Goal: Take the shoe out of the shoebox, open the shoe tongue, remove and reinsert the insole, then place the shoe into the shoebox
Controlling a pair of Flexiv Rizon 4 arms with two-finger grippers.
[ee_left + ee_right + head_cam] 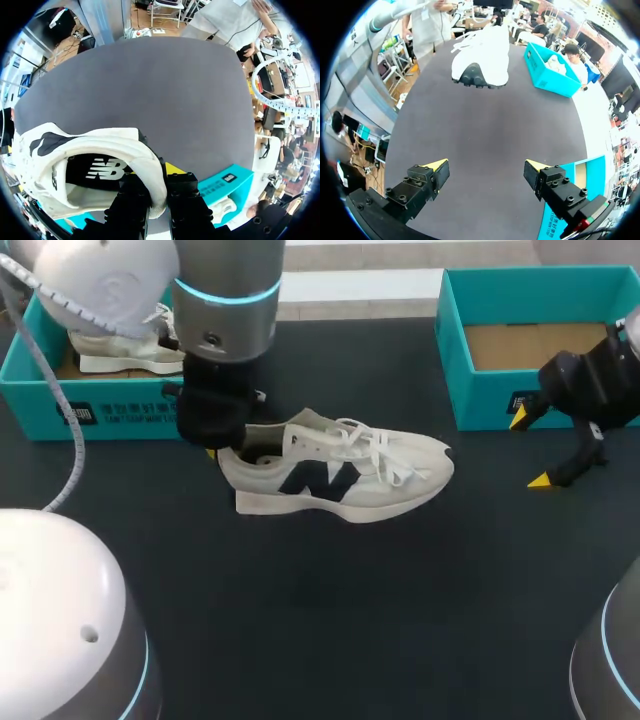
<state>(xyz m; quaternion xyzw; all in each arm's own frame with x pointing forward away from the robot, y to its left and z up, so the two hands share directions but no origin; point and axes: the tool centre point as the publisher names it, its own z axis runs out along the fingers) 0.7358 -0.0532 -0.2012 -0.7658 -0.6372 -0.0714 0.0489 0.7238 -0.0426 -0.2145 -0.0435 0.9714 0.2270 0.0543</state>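
Shoe (340, 475) heel clamped by left hand (157, 192); right hand (485, 169) hovers high, spread wide.

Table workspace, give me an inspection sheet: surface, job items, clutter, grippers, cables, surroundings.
Surface: dark table, bare around the shoe.
Job's things: white sneaker upright mid-table; left shoebox holds a second shoe; right shoebox shows only its cardboard floor.
Clutter: nothing seen.
Grippers: left gripper shut on the sneaker's heel collar; right gripper open, holding nothing, beside the right shoebox.
Cables: white cable hangs across the left shoebox's front.
Surroundings: nothing seen reaching over the table.
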